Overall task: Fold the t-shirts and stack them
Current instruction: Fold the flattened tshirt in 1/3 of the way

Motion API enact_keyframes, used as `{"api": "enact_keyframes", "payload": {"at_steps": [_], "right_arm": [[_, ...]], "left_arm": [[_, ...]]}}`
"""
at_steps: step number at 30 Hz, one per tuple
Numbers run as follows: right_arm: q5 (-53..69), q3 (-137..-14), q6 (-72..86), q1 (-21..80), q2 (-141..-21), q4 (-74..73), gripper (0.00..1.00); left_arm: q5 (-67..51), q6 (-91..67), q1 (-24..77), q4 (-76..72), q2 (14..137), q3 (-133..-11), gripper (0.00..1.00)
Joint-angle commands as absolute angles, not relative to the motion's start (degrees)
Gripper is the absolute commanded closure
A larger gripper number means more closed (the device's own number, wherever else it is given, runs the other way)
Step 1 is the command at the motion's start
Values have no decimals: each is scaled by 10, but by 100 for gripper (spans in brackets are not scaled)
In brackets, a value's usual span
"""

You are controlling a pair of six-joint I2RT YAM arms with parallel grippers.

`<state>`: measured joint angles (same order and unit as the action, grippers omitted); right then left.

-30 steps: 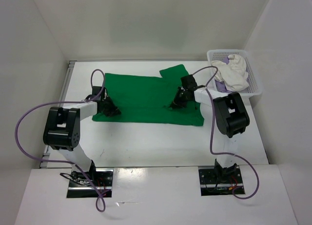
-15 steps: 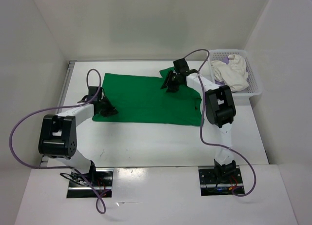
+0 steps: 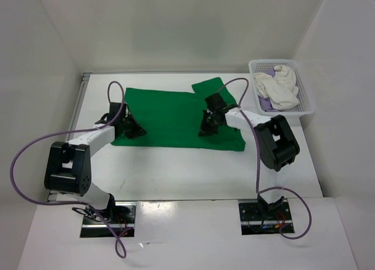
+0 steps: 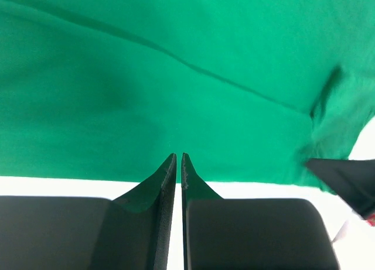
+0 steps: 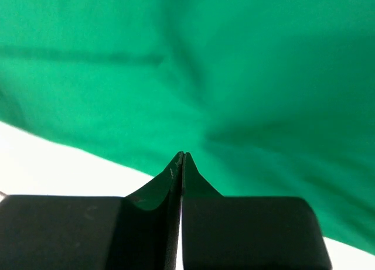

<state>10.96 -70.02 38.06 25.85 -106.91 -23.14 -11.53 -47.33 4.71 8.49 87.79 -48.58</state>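
On the desk [image 3: 176, 170], green t-shirt [image 3: 170, 115] laid flat, partly folded; white t-shirt [image 3: 281, 87] and lavender t-shirt [image 3: 263, 103] in basket [image 3: 306, 103]; 0 of 3 stacked. Left end effector [image 3: 130, 128], right end effector [image 3: 208, 125]: both clenched, no cloth seen pinched.

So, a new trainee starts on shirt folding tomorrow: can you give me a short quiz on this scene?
1. Where does the green shirt lie?
2. Which shirt is on top in the basket? A white, B green, C black.
3. True or false: in the wrist views, both grippers are wide open.
Key: 1 flat and partly folded on the table. 2 A, the white shirt. 3 false: the left gripper and the right gripper are both shut.
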Motion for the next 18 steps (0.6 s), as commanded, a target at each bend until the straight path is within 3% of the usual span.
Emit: {"api": "enact_keyframes", "payload": {"at_steps": [1,8,12,18], "right_arm": [[110,-717,381,308,-1078,-189,100],[88,-755,391,342,-1124,-189,100],[82,-713,391,352,-1129,-178,100],[76,-640,391,366,-1098,-173,100]], "left_arm": [[-104,-482,105,75,892,-525,88],[-123,-468,111,82,1003,-542,88],[-146,-454,104,98,1034,-514,88],[-144,-434,98,164,989,-486,88]]}}
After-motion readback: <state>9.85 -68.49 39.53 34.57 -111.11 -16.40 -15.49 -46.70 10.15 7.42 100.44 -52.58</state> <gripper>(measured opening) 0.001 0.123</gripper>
